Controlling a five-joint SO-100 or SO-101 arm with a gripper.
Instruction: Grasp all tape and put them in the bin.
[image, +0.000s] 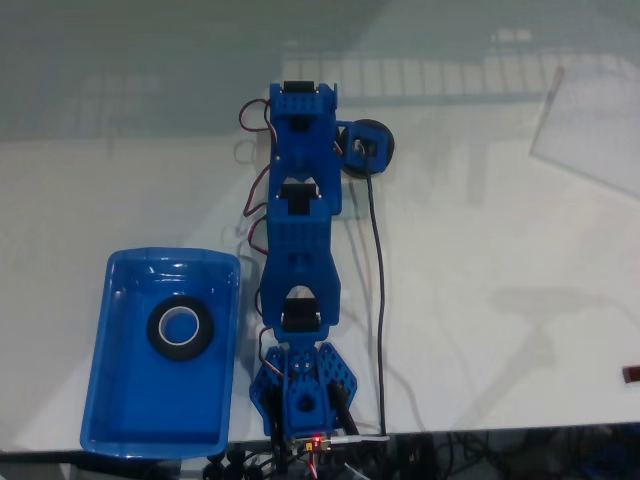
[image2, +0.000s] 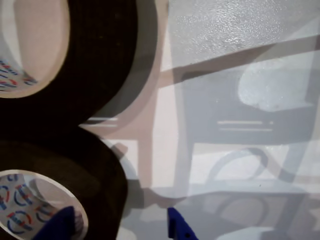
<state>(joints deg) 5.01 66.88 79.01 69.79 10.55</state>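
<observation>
We are finding no readable words or numbers. We are seeing only small red and blue printed marks, too blurred to read, on the pale inner cores (image2: 17, 212) of two tape rolls (image2: 100, 75).

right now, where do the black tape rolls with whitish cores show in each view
fixed view: one black tape roll lies flat in the glossy blue plastic bin, lower left.
wrist view: upper roll and lower roll at the left edge, close together.
shared landmark: the glossy white table.

Black tape roll (image: 181, 327) in blue bin (image: 116, 400)
</observation>
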